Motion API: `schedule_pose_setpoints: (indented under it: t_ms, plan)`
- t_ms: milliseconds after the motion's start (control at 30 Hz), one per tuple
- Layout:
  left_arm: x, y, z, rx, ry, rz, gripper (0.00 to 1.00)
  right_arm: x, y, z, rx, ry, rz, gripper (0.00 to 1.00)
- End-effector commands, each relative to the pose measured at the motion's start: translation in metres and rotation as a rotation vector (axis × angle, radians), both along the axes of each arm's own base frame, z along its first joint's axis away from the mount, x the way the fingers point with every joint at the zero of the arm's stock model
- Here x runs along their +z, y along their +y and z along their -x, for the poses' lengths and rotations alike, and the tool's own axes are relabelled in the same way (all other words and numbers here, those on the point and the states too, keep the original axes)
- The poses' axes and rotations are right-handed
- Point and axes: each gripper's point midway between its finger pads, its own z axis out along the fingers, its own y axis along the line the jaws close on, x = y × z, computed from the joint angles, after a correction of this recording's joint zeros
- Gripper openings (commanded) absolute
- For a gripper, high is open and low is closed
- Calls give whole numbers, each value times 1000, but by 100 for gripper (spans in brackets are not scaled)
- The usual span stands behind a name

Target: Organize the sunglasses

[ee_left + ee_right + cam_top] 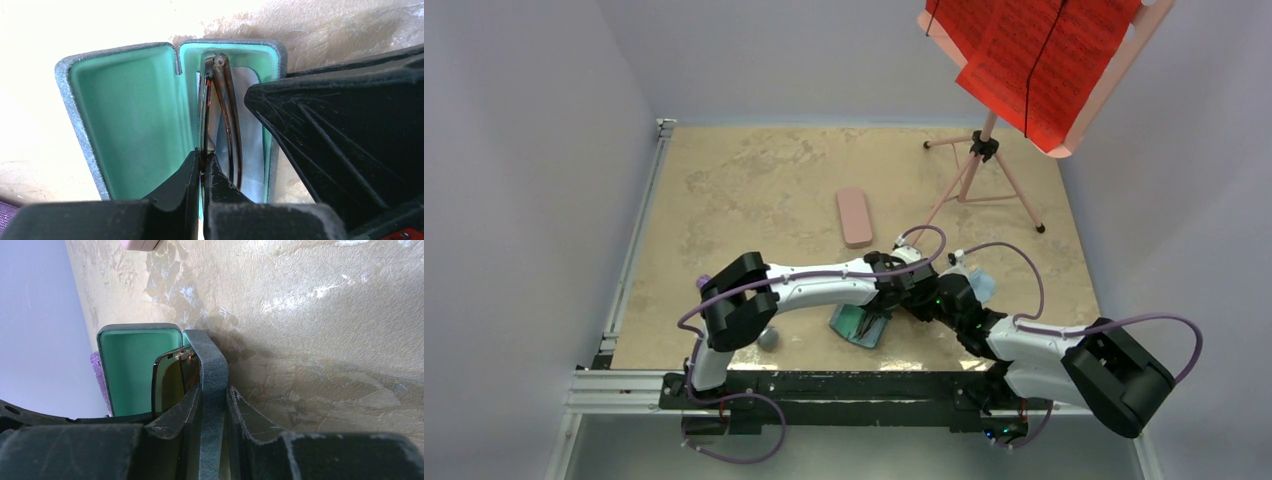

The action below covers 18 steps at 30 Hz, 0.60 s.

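The blue-grey case point(125, 115) lies open near the table's front edge point(856, 325), showing its teal lining. The dark brown sunglasses point(227, 105) lie folded in its right half on a light blue cloth point(250, 125). My left gripper point(202, 162) is shut on the front frame of the brown pair; it also shows in the top view point(886, 305). My right gripper point(214, 400) is shut on the case's blue-grey side wall point(212, 365), beside the left one point(921, 300). A brown lens point(167, 380) shows inside. I cannot make out the pink-purple pair.
A closed pink case point(855, 216) lies farther back at mid-table. A music stand point(984, 180) with red sheets point(1034, 60) stands at the back right. A light blue cloth point(982, 287) lies by the right arm. A small grey object point(769, 338) sits near the left arm's base.
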Motion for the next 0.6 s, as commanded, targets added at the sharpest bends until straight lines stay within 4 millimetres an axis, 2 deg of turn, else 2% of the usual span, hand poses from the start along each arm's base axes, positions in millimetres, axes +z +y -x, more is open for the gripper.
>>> schedule_pose_setpoints:
  t_ms: [0,167,433,567]
  plan:
    - [6,-10,4,-12,-25,6,10,10,9,0,25,-24,-51,23]
    - [12,-14,7,-22,-22,24,24,10,9,0,25,-21,-53,23]
    - [23,-11,8,-26,-29,35,34,10,6,2,19,-19,-47,23]
    - [36,-19,16,-54,-1,111,47,11,5,2,16,-19,-44,23]
